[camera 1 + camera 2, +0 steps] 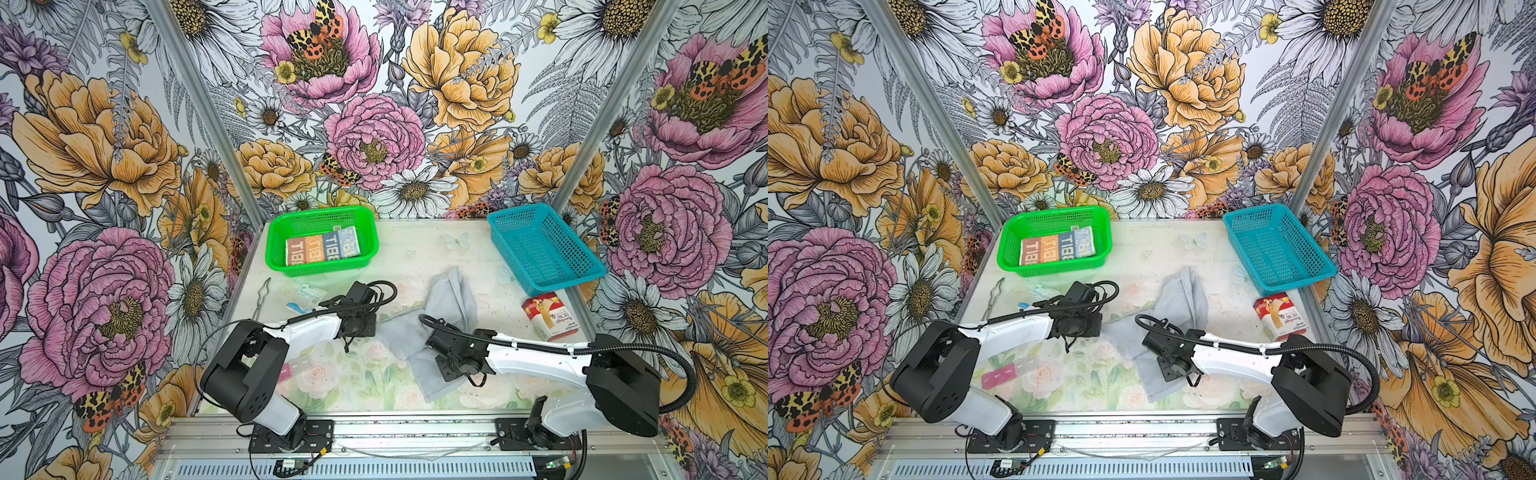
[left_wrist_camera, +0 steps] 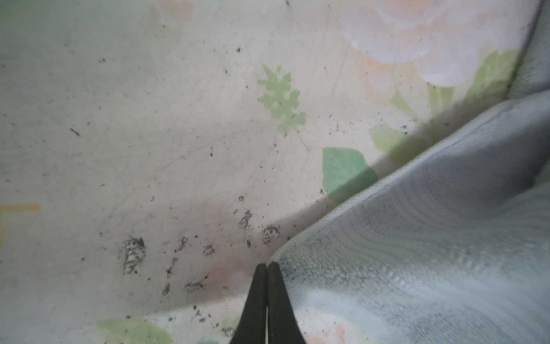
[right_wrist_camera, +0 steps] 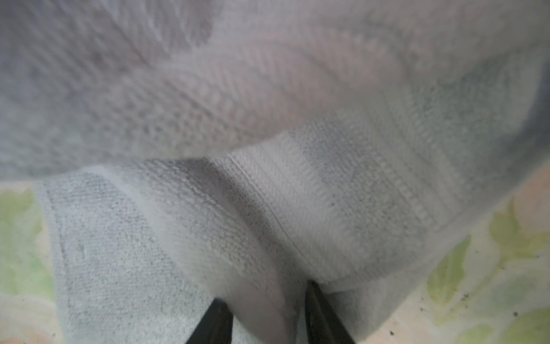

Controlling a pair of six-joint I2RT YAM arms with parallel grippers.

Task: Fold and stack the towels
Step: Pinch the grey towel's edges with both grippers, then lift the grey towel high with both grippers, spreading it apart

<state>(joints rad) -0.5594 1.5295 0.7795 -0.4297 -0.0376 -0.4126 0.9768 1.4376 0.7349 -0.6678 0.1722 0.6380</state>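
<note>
Top-down picture of a floral-printed table (image 1: 415, 249) inside flower-papered walls, with two robot arms reaching in from the lower edge.

A plain grey towel (image 1: 453, 299) (image 1: 1183, 299) lies crumpled at the centre of both top views. Its long axis runs roughly up and down the frame, from a raised peak above centre to a flat hem at lower centre. A flap spreads out to the left. The right arm's wrist lies across its lower half and hides part of it.

In the left wrist view, the left gripper (image 2: 267, 268) has its two fingers pressed together, tips touching a corner of the grey towel (image 2: 431, 253). Whether cloth is caught between them cannot be told.

In the right wrist view, the right gripper (image 3: 265, 293) has its fingers a little apart, with a raised fold of the grey towel (image 3: 268, 119) filling the gap.

A folded towel with big white letters (image 1: 322, 249) (image 1: 1057, 248) lies in a green basket (image 1: 320, 272) at upper left, long axis left to right.

A blue basket (image 1: 552, 286) stands at upper right, with a red-white carton (image 1: 548, 316) just below it. A white-blue sachet (image 1: 305, 296) lies below the green basket, partly under the left arm's wrist. Metal tongs (image 1: 262, 297) lie at the table's left edge.
</note>
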